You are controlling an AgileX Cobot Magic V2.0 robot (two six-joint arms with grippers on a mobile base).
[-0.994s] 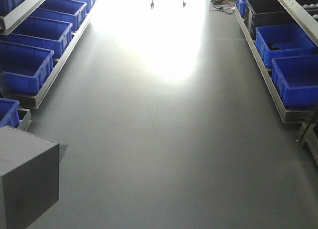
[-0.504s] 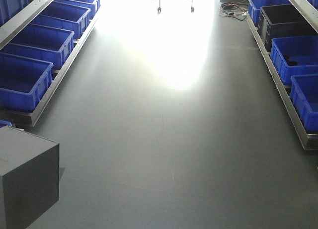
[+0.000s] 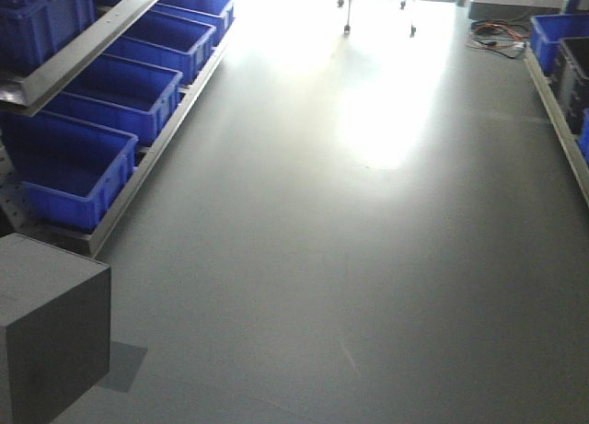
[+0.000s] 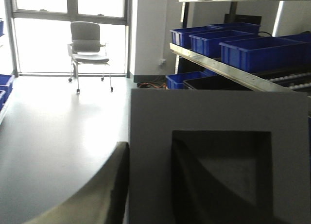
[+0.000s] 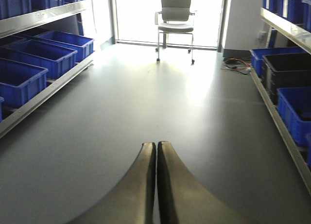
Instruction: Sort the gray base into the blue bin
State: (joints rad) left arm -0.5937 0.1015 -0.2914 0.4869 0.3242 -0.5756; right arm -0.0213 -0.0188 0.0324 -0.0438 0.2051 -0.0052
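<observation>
**Gray base held tight in the left pincer**

Gray and plain, the gray base (image 3: 51,332) sits in the low left corner of the front view. It is up off the gray floor (image 3: 350,258), and its shadow falls on the floor beside it. Behind it, on the left rack (image 3: 69,56), stands a blue bin (image 3: 81,201). More blue bins run in a row past that one. The base is not in any bin. Some cables (image 3: 497,33) lie at the back on the right.

In the left wrist view the base fills the right side, with its square hollow facing the camera. The left pincer (image 4: 149,142) grips it. One finger (image 4: 104,190) presses on the outside of the left wall and the other is tucked inside the hollow, so the wall is pinched between them. An office chair (image 4: 88,44) stands by the window behind.

In the right wrist view the right pincer (image 5: 156,145) is closed tight. Its two fingers touch, with nothing between them. It hangs over the floor.
</observation>
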